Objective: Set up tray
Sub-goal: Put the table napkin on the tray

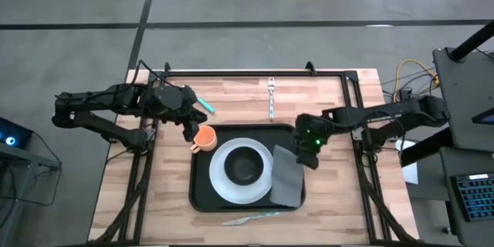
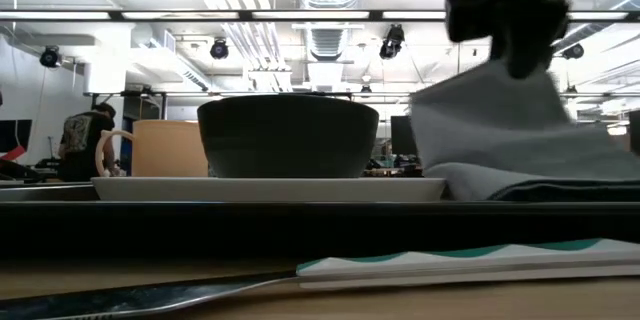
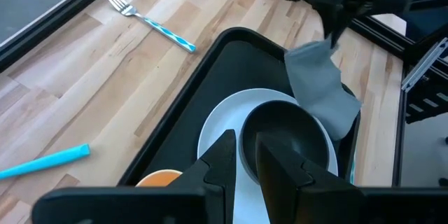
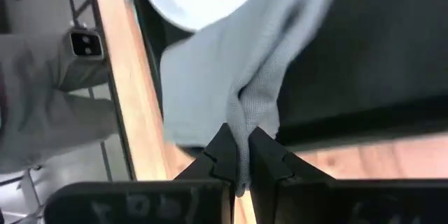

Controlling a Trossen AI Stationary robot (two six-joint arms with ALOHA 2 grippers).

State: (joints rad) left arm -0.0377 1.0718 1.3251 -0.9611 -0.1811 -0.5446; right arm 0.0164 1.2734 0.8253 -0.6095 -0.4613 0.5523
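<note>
One tray (image 1: 202,193) holds one white plate (image 1: 222,176), one dark bowl (image 1: 245,165), one orange cup (image 1: 204,137) and one grey cloth (image 1: 287,181). Beside the tray lie one fork (image 1: 272,96), one knife (image 1: 251,218) and one teal-handled utensil (image 1: 202,105). Two grippers (image 1: 187,127) (image 1: 309,154) hang at the tray's edges.

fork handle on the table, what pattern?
Teal-and-white stripes on the fork handle; clearest in the left wrist view.

You see soft grey cloth (image 4: 238,91) bunched between the right fingers (image 4: 225,155); beyond it a smooth matt black tray (image 1: 202,193) on a pale, grained wooden tabletop (image 1: 324,104).
</note>
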